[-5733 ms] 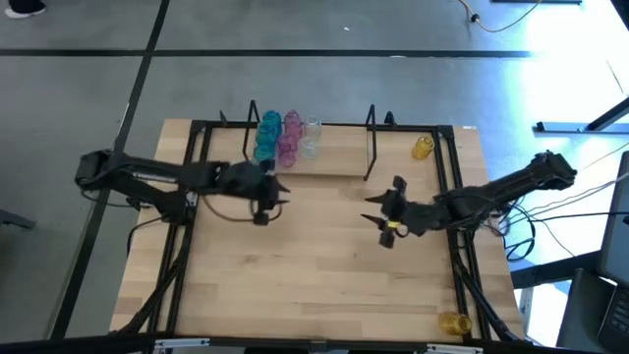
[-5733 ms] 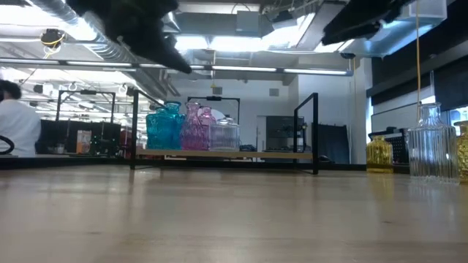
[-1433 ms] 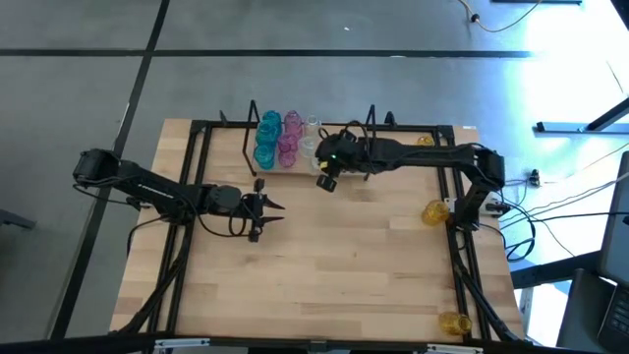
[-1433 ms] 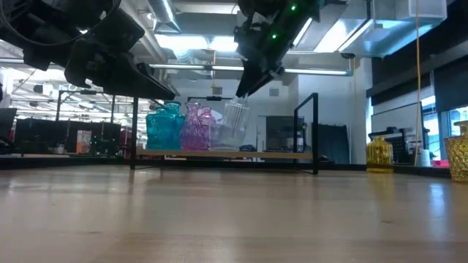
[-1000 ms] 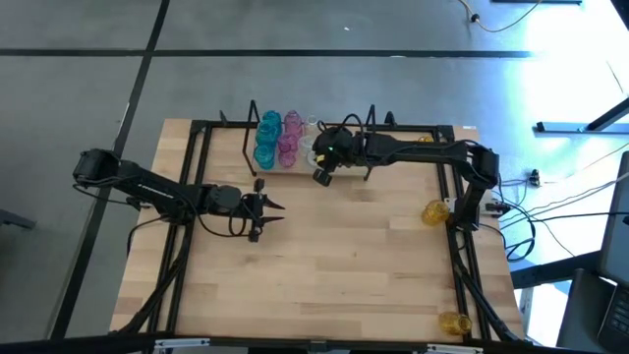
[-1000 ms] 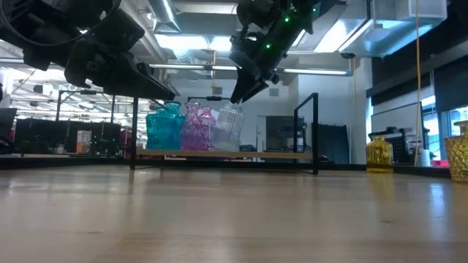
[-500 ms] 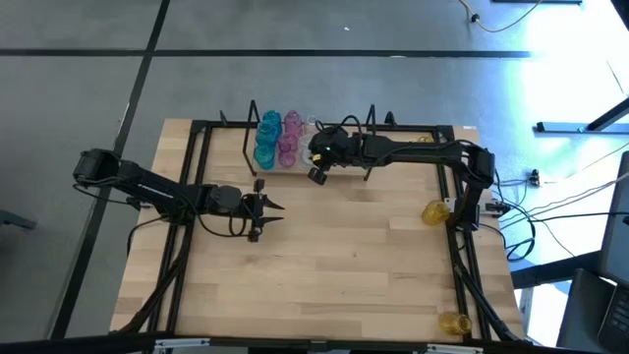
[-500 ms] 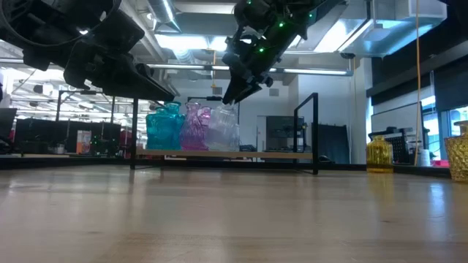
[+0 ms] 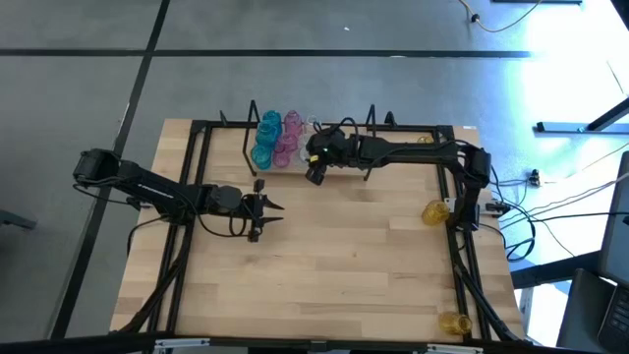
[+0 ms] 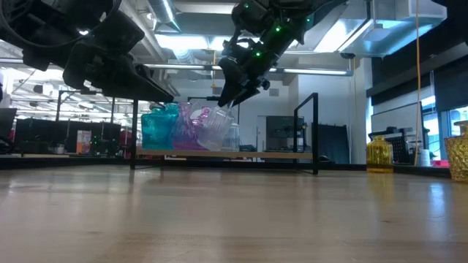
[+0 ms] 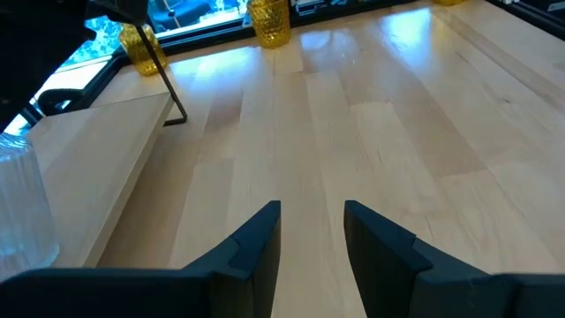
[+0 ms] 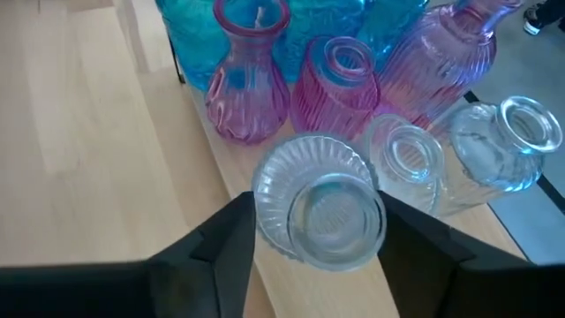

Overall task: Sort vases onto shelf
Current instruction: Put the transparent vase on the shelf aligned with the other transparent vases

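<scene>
Looking down past the right pincer (image 12: 318, 243), we see its fingers spread wide either side of a clear ribbed vase (image 12: 320, 212) at the near edge of the shelf (image 9: 339, 160), just beside the pink vases (image 12: 291, 88) and two more clear vases (image 12: 459, 150). We'd guess it's grouping by colour (teal vases (image 12: 291, 22) furthest, then pink, then clear). In the low view this vase looks tilted; we can't tell if it's seated or tipping. The left pincer (image 11: 311, 234) hovers partly apart, empty, over the bench (image 9: 334, 265). Three yellow vases (image 9: 434, 212) wait on the bench's right side, one of them half cut off.
</scene>
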Tool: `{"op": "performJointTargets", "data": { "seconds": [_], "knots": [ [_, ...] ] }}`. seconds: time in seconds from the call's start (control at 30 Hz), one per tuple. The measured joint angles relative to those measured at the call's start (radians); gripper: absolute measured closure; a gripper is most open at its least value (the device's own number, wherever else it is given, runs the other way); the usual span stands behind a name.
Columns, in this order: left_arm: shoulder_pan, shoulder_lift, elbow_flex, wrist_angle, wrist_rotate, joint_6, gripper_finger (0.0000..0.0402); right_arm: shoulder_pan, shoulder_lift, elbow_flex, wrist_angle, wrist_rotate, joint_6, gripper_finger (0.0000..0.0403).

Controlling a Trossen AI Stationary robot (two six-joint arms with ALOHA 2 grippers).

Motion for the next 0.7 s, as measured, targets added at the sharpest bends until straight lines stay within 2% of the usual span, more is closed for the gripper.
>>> {"op": "performJointTargets", "data": {
  "seconds": [0.17,0.5,0.7],
  "knots": [
    [0.000,0.000,0.000,0.000,0.000,0.000,0.0282,0.001,0.000,0.000,-0.004,0.000,-0.002,0.0202],
    [0.000,0.000,0.000,0.000,0.000,0.000,0.0282,0.002,0.000,0.000,0.004,0.000,-0.031,0.0301],
    [0.000,0.000,0.000,0.000,0.000,0.000,0.0282,0.002,0.000,0.000,0.007,0.000,-0.035,0.0319]
  ]
}}
